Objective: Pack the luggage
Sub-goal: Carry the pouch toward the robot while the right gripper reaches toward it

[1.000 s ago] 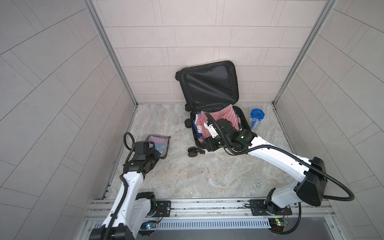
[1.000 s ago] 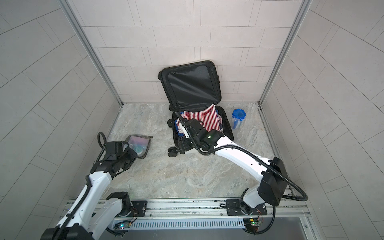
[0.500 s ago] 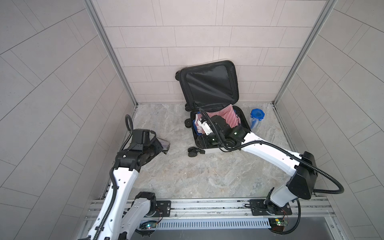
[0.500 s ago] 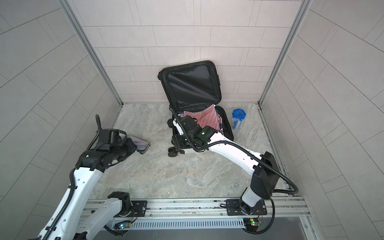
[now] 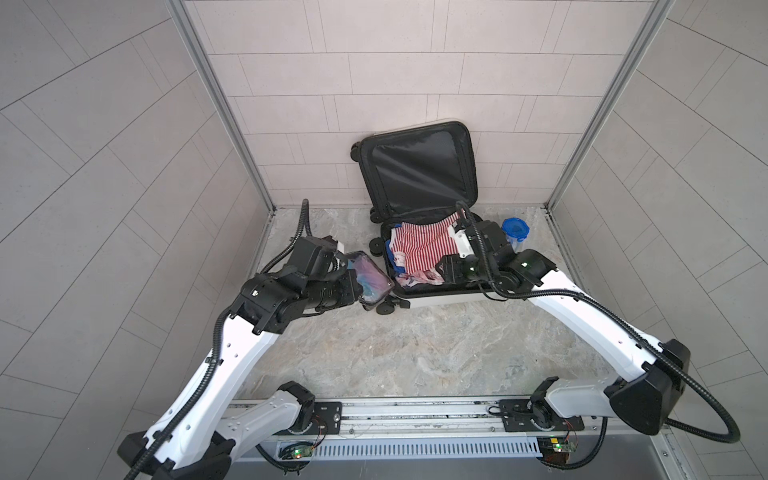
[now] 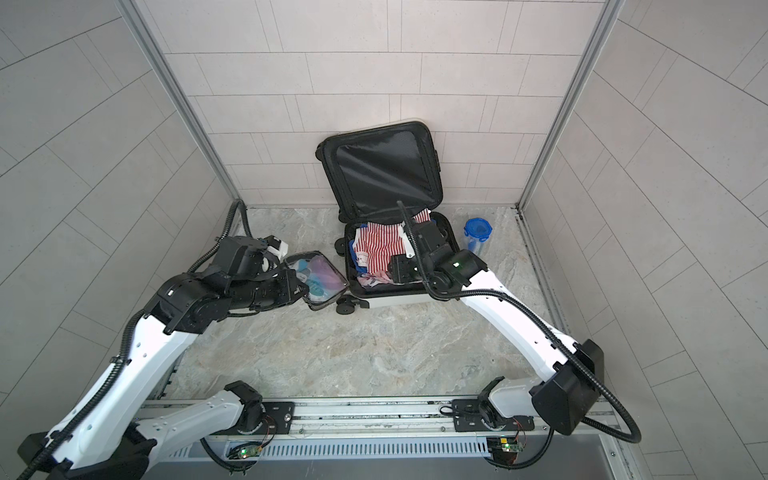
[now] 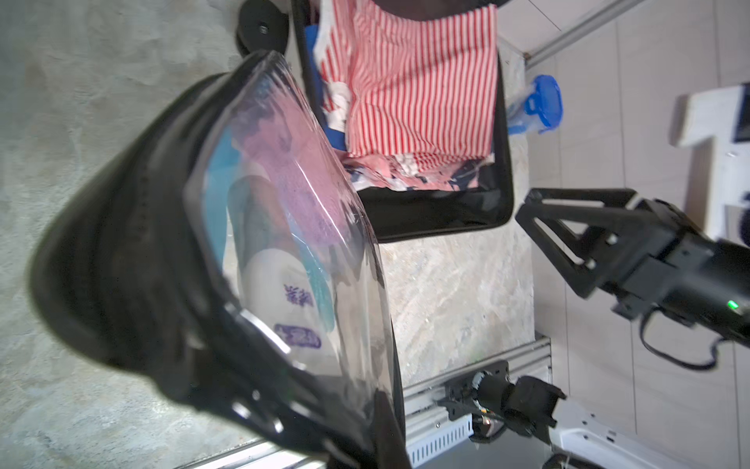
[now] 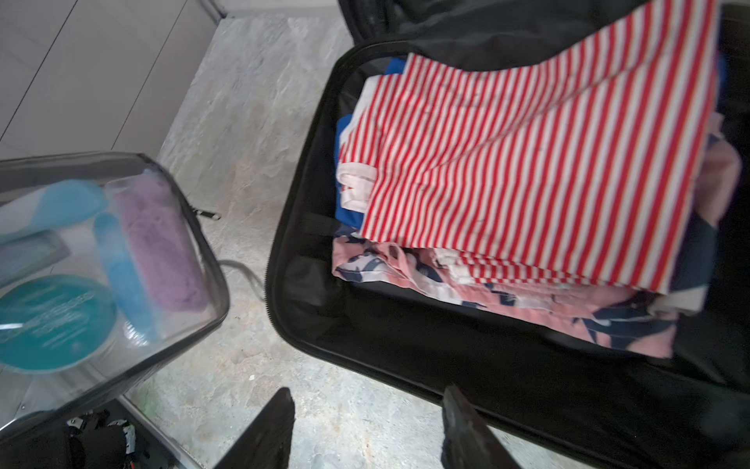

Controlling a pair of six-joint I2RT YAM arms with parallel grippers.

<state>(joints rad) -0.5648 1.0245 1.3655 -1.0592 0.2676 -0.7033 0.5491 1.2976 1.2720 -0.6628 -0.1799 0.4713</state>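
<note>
The left fingers [image 6: 296,286], clenched on the pouch [image 6: 322,276], hold it just left of the open luggage [image 5: 440,300] at the desk's back wall, while the right fingers [image 8: 264,430] hang released at its front rim.

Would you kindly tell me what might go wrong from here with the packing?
1. The left gripper pinches the clear dark-trimmed toiletry pouch by one end; it may slip or swing into the rim of the white hard-shell luggage.
2. The open right gripper hovers at the luggage's front rim, so the arms might collide.
3. The piled red-and-white striped garment leaves little flat room.
</note>
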